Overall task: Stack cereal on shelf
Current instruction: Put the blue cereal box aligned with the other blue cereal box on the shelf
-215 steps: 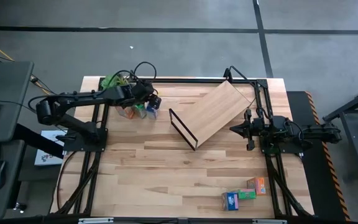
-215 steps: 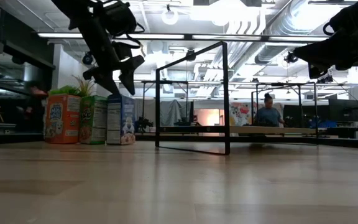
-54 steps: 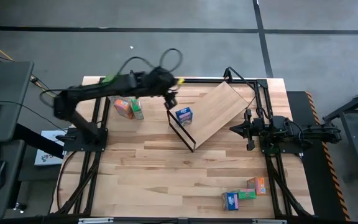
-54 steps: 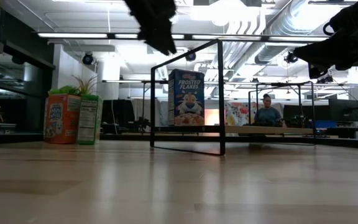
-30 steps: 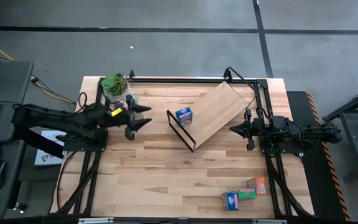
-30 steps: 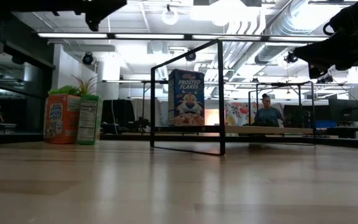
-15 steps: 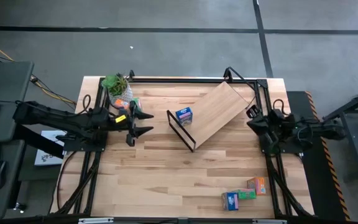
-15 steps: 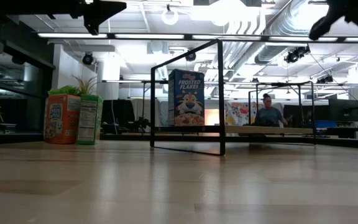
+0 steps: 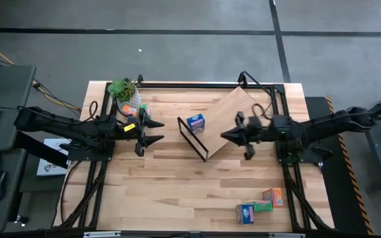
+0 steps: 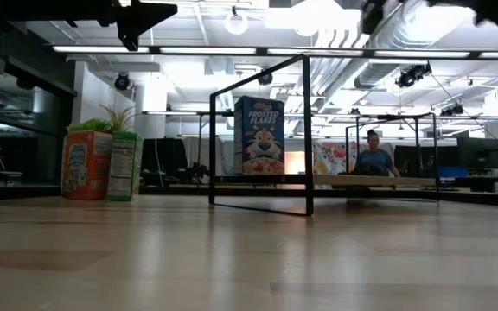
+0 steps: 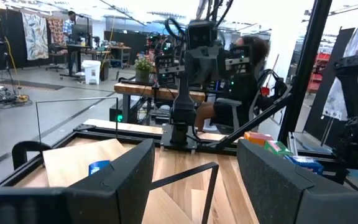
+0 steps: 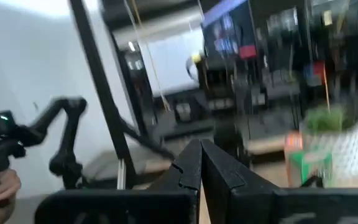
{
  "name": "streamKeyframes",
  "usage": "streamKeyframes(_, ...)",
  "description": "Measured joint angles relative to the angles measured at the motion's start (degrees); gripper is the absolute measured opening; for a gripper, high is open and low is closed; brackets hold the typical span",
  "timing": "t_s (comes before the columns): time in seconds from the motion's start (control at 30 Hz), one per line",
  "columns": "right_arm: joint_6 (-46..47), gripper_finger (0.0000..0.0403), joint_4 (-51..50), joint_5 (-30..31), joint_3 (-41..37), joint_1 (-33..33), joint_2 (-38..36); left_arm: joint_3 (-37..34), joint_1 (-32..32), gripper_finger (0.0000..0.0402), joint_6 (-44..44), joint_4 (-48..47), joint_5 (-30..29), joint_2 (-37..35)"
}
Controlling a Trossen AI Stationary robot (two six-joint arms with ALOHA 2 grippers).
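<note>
The shelf [image 9: 233,116], a light wood panel in a thin black frame, lies slantwise at the table's far middle. A blue cereal box [image 9: 195,123] [image 10: 259,136] stands upright on its panel, by the near-left end frame. An orange box [image 10: 87,164] and a green box [image 10: 126,164] stand on the table at the far left. My left gripper [image 9: 153,131] [image 11: 194,186] hovers open left of the shelf, holding nothing. My right gripper [image 9: 223,137] [image 12: 199,165] is shut and empty, raised over the shelf's panel.
A potted plant [image 9: 123,89] stands at the far left corner behind the two boxes. Another small group of cereal boxes [image 9: 260,205] lies near the table's front right. Bare tabletop [image 9: 177,192] spreads across the near middle.
My right arm has risen from its rest at the table's right edge and swung out toward the left, ending over the shelf's panel with its fingers still shut. The blue box has moved from the far left onto the shelf's panel; the shelf has stayed put.
</note>
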Motion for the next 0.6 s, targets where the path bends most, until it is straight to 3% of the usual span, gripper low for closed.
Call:
streamKeyframes(0.27, 13.79, 0.0000, -42.25, -7.67, 23.75, 1.35, 10.18, 0.00, -0.02, 0.0220, -4.12, -3.18, 0.13, 0.00)
streamKeyframes(0.43, 33.11, 0.0000, -69.70, -11.43, 36.70, 5.78, 16.72, 0.00, -0.02, 0.0220, -7.10, -5.22, 0.23, 0.00)
streamKeyframes(0.6, 52.72, 0.0000, -85.14, -12.28, 43.07, 13.86, 21.01, 0.00, -0.02, 0.0220, -10.21, -6.05, 0.24, 0.04)
